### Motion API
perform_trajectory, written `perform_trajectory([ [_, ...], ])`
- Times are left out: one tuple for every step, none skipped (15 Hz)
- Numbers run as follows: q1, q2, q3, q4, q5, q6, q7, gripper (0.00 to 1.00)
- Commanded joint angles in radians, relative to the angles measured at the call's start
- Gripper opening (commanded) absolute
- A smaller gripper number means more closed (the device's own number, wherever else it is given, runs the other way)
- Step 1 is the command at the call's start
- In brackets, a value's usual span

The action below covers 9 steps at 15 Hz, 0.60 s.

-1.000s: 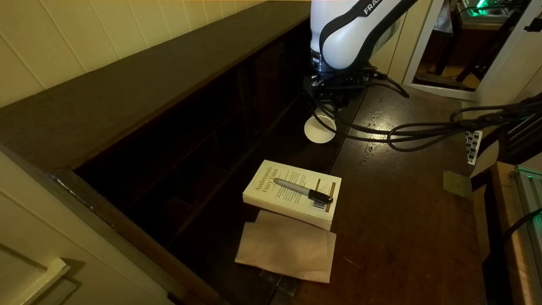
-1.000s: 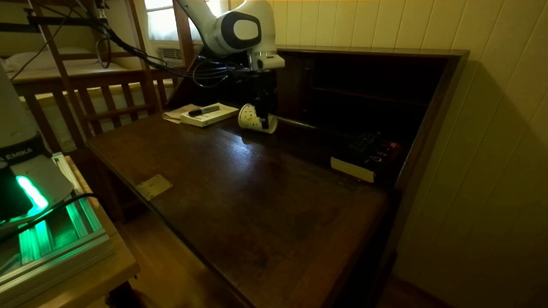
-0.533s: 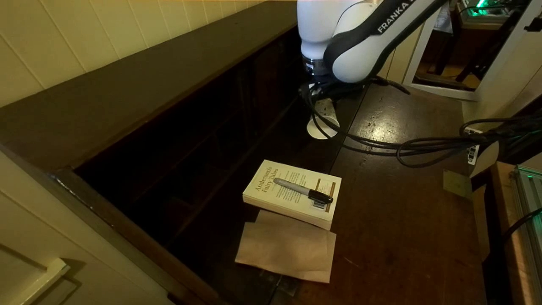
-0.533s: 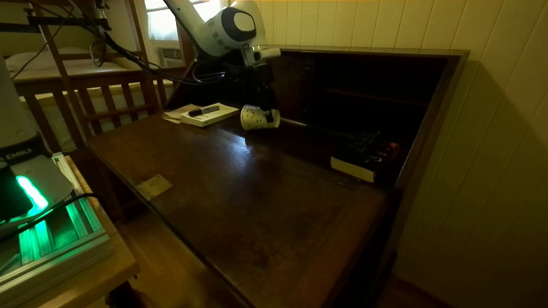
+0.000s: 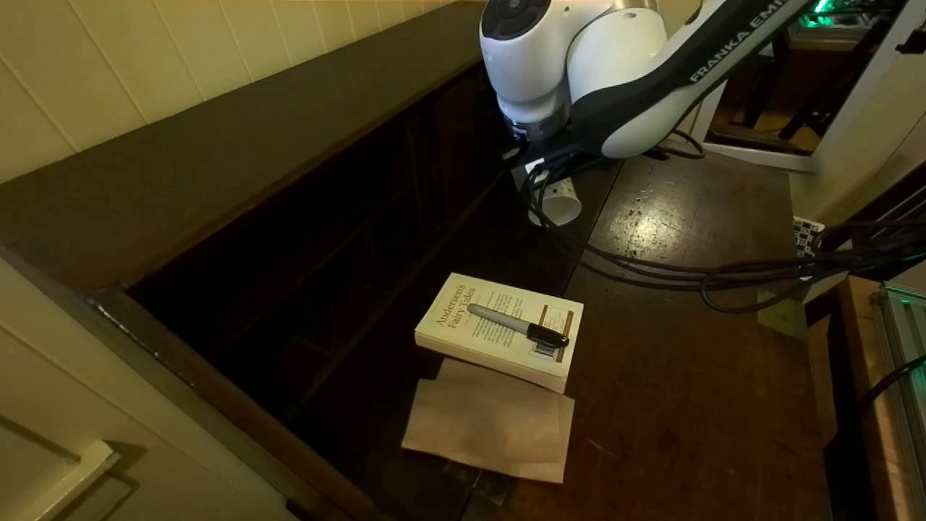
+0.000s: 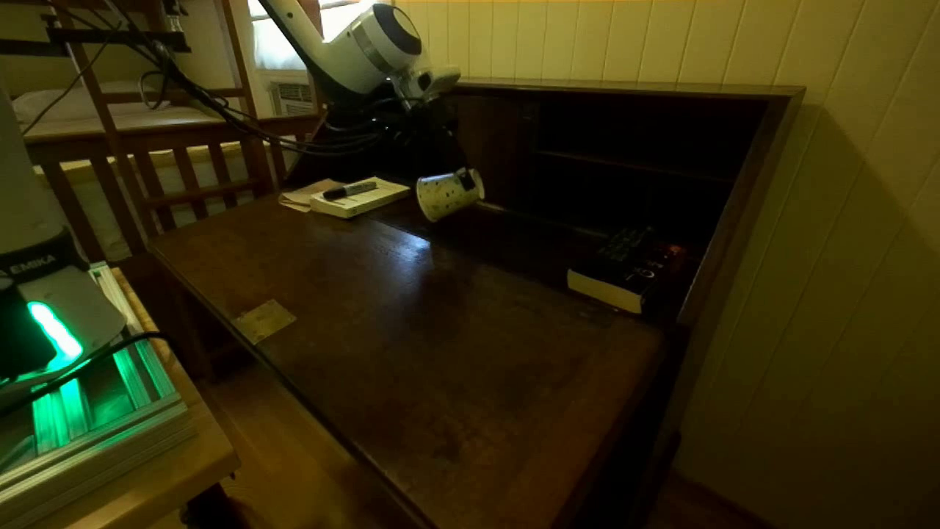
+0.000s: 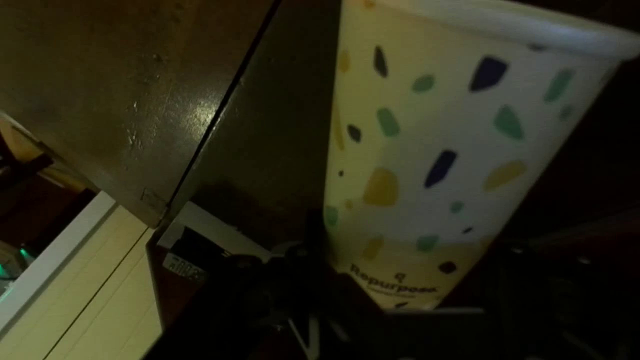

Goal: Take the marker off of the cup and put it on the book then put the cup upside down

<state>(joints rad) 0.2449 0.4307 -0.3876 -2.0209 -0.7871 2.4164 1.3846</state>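
Note:
The white cup with coloured flecks (image 6: 445, 197) is held in my gripper (image 6: 464, 181), near its base end. The cup is tilted, its mouth pointing down and toward the white book's side. It appears to be above the desk. It also shows in an exterior view (image 5: 563, 204), partly behind cables, and fills much of the wrist view (image 7: 430, 150). In the wrist view the dark gripper (image 7: 415, 245) has its fingers on either side of the cup. The marker (image 5: 517, 325) lies across the white book (image 5: 448, 340); both show in both exterior views.
Tan paper (image 5: 492, 427) lies beside the white book on the dark desk (image 5: 665, 405). A shelf unit (image 5: 362, 275) runs along the back. A thick dark book (image 6: 624, 275) lies at its far end. Loose cables (image 5: 644, 266) hang from the arm across the desk.
My wrist has tilted over. The cup has turned with it, its mouth swinging more downward and its base rising. The marker and white book have not moved.

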Motion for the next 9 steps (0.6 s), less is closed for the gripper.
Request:
perform_trajectory([
  [-0.013, -0.028, 0.052, -0.003, -0.167, -0.081, 0.109, 0.59],
  [-0.019, -0.032, 0.070, -0.004, -0.206, -0.100, 0.132, 0.59],
  [-0.025, -0.034, 0.086, -0.005, -0.245, -0.120, 0.159, 0.59],
  [-0.031, -0.036, 0.104, -0.005, -0.280, -0.141, 0.182, 0.59],
  [-0.037, -0.037, 0.122, -0.007, -0.314, -0.162, 0.206, 0.59],
  [-0.043, -0.037, 0.138, -0.008, -0.348, -0.184, 0.233, 0.59],
  [-0.049, -0.037, 0.156, -0.008, -0.377, -0.205, 0.257, 0.59],
  [-0.059, -0.038, 0.175, -0.010, -0.396, -0.223, 0.272, 0.59],
  [-0.065, -0.037, 0.190, -0.012, -0.420, -0.242, 0.296, 0.59],
])
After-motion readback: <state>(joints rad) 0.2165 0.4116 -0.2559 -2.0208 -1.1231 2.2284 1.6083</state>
